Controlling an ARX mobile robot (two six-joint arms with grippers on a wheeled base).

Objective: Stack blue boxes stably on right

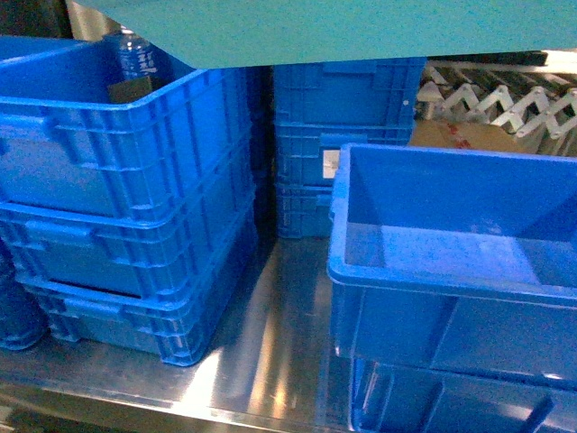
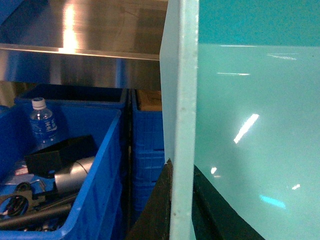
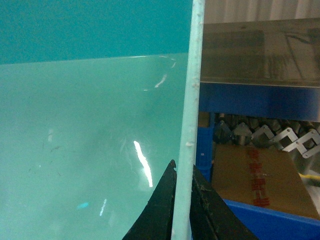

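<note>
a wide, shallow, smooth-walled light turquoise plastic bin (image 1: 297, 27) is held up in the air, filling the top of the head view above the dark blue crates. the left end effector (image 2: 181, 200) pinches the bin's pale rim from the robot's side, one black finger on each side of the wall, jaws narrow and closed on the plastic. the right end effector (image 3: 184, 205) grips the opposite rim the same way, its two black fingers tight against either face of the thin wall (the glossy inside of the bin fills most of both wrist views).

below the lifted bin, a stack of three dark blue ribbed plastic crates (image 1: 126, 225) stands on the left of the shiny steel bench (image 1: 270, 361). the top crate holds a clear water bottle with a blue label (image 2: 42, 122) standing upright, plus a black box-like item (image 2: 60, 152) and some dark gear that is hard to make out. another stack of dark blue ribbed crates (image 1: 343, 135) sits further back in the middle. on the right, close to the camera, an open dark blue smooth-walled crate (image 1: 451, 262) rests on top of another blue crate. behind it lies a flat brown cardboard sheet with red print (image 3: 255, 180) and a row of grey metal brackets (image 3: 270, 137).
</note>
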